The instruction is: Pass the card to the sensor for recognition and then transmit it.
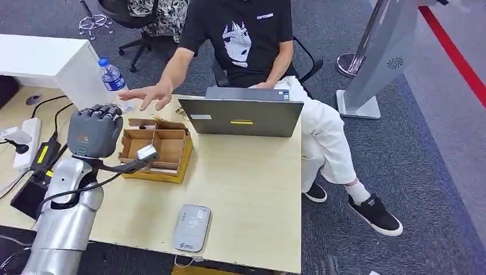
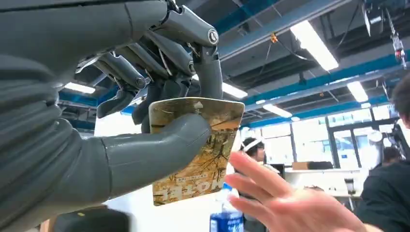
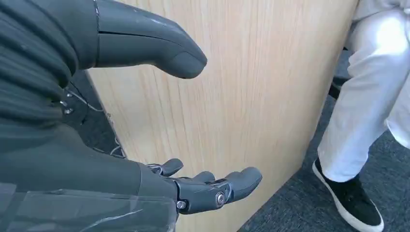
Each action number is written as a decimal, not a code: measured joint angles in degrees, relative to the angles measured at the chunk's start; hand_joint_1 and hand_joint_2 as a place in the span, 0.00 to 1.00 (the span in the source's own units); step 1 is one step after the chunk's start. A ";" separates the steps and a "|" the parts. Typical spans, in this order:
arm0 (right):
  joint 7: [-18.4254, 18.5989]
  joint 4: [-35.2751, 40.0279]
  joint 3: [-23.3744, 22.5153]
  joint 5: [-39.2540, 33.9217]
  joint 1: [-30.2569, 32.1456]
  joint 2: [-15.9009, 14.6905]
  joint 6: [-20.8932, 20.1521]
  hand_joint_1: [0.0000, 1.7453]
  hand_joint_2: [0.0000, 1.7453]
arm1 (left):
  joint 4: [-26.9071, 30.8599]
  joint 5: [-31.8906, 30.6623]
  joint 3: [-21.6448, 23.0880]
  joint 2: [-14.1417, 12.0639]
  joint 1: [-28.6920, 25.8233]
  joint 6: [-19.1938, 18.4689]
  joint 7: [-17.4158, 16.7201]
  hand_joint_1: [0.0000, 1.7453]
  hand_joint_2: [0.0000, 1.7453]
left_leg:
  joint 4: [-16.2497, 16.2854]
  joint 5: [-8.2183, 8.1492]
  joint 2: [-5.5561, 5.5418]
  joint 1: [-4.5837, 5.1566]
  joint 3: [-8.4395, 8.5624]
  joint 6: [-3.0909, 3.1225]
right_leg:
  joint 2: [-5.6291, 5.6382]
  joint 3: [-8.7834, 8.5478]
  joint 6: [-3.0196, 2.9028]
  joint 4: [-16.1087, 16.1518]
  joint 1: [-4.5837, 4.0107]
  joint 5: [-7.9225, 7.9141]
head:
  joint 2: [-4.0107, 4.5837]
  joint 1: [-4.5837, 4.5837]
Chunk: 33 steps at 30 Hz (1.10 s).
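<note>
Card pinched in your left hand, raised toward person's hand; sensor scan unconfirmed. Right hand spread, idle.

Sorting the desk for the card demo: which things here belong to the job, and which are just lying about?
Job:
- card, held in the left hand
- card reader at the table's near edge
- person's hand, reaching toward the card

Lying about:
- laptop
- cardboard tray
- water bottle
- power strip
</note>
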<state>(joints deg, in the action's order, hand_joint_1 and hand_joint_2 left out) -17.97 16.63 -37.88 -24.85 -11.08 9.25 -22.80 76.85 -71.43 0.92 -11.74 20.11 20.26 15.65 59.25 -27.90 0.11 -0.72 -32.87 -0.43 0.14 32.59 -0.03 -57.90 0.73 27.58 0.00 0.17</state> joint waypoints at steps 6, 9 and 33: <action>0.00 0.00 0.20 0.00 -0.04 0.02 0.00 0.00 1.00 | 0.04 0.00 0.00 0.09 0.29 -0.04 0.00 0.90 1.00 | 0.00 0.00 -0.01 0.00 0.00 0.00 | -0.02 0.00 0.00 0.00 0.00 0.00 | 0.00 0.02; 0.02 -0.02 0.22 0.00 -0.08 0.02 0.00 0.00 1.00 | 0.04 0.00 0.00 0.09 0.31 -0.04 0.00 0.00 1.00 | 0.00 0.03 -0.01 0.00 0.00 0.03 | -0.02 0.00 0.00 0.00 0.00 0.00 | 0.00 0.00; -1.01 0.00 0.26 -0.24 0.41 0.31 0.39 0.00 1.00 | 16.56 27.83 -10.50 10.16 -7.82 8.34 15.31 0.00 1.00 | -0.01 0.03 0.00 0.01 -0.08 0.05 | 0.01 0.01 0.02 0.03 0.01 -0.02 | 0.00 0.00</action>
<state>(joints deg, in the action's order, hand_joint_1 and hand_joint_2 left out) -18.97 16.63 -37.62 -25.09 -10.67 9.55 -22.40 93.41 -43.60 -9.58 -1.58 12.30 28.60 30.96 59.24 -27.86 0.11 -0.71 -32.96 -0.39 0.14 32.60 -0.01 -57.87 0.74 27.56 0.00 0.17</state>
